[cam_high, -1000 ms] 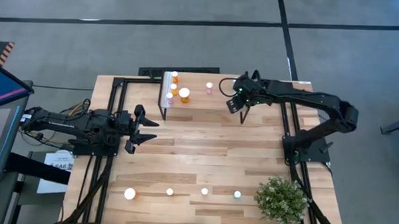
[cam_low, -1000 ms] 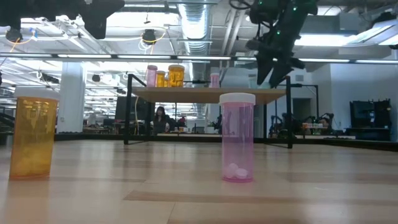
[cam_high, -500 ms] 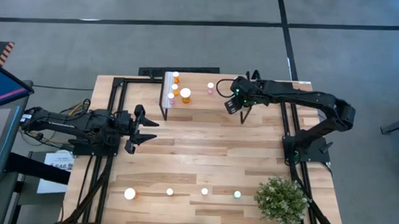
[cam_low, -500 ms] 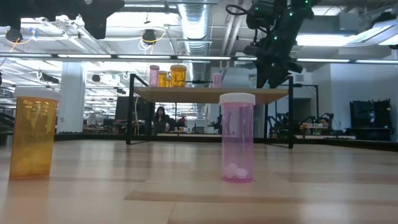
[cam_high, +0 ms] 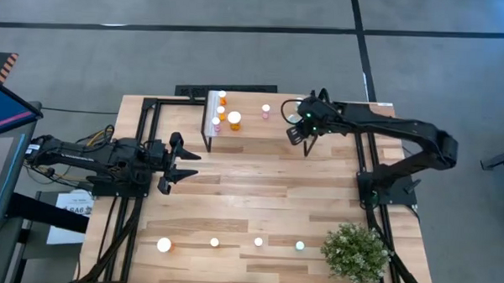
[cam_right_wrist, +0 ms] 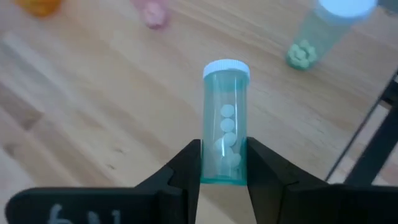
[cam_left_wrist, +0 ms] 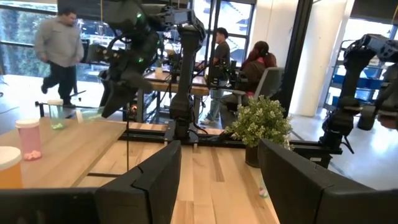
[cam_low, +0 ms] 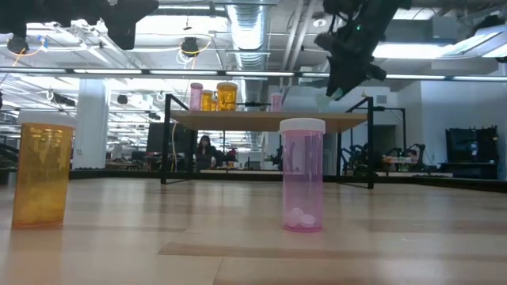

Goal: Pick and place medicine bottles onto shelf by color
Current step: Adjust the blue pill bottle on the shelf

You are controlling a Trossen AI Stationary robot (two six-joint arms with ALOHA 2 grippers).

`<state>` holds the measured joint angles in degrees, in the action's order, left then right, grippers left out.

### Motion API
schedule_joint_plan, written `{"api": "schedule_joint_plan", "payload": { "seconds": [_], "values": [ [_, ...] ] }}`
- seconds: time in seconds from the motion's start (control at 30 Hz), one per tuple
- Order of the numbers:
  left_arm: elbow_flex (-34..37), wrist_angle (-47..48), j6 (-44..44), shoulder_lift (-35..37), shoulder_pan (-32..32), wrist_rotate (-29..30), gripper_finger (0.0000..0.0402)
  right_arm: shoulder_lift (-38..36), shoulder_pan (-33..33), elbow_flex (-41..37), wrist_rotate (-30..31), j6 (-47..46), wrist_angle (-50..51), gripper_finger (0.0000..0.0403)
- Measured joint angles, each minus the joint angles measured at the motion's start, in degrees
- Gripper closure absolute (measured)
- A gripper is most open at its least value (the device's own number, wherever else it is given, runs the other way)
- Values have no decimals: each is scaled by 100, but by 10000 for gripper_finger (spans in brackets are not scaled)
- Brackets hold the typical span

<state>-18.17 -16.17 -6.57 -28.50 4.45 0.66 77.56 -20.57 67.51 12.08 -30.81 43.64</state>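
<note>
1. From above: the right gripper (cam_high: 300, 131) hangs over the far side of the big light wooden tabletop (cam_high: 258, 200), just past the right end of the small raised shelf with the pale wood top (cam_high: 244, 124); half a second ago it was in about the same spot; the left gripper (cam_high: 177, 162) waits by the left edge, fingers spread wide, not moved at all; four little white-capped bottles (cam_high: 258, 242) stand in a row along the near edge, next to a bushy green potted plant (cam_high: 355, 253).

2. From table height: a tall pink see-through bottle with a white cap (cam_low: 302, 174) and a fat orange see-through bottle (cam_low: 42, 174) stand close by on the tabletop; the right gripper is up high above the shelf's right end, higher than it was a moment ago; orange and pink bottles already stand on the shelf top.

3. Left wrist camera: its two dark fingers (cam_left_wrist: 152, 180) are wide apart with nothing in between.

4. Right wrist camera: the right gripper's fingers pinch a small teal-green see-through bottle with a white cap (cam_right_wrist: 225, 118), held off the wood; a second teal bottle (cam_right_wrist: 320, 31) stands farther off; I think the teal one is being lifted and lined up, just picked up off the shelf.
</note>
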Motion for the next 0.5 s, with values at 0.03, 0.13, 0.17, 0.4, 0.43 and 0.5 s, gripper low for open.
{"api": "schedule_joint_plan", "payload": {
  "seconds": [0.03, 0.13, 0.17, 0.4, 0.43, 0.5],
  "values": [
    [0, -1, 0, -1, 0, 1, 200, -46, 63, 0, 0, 34, -55, 278],
    [0, -70, -13, -1, 2, -22, 200, -174, 279, 0, 0, 76, -321, 276],
    [0, -108, -16, -5, 2, -40, 200, -211, 373, 0, 0, 100, -438, 276],
    [-2, -521, -115, -363, 2, -153, 200, -339, 1357, -118, -2, 699, -1857, 276],
    [-2, -638, -124, -462, 2, -192, 200, -336, 1516, -165, -2, 784, -2084, 275],
    [-2, -946, -157, -703, 7, -235, 200, -322, 1819, -272, -4, 965, -2532, 275]
  ]
}}
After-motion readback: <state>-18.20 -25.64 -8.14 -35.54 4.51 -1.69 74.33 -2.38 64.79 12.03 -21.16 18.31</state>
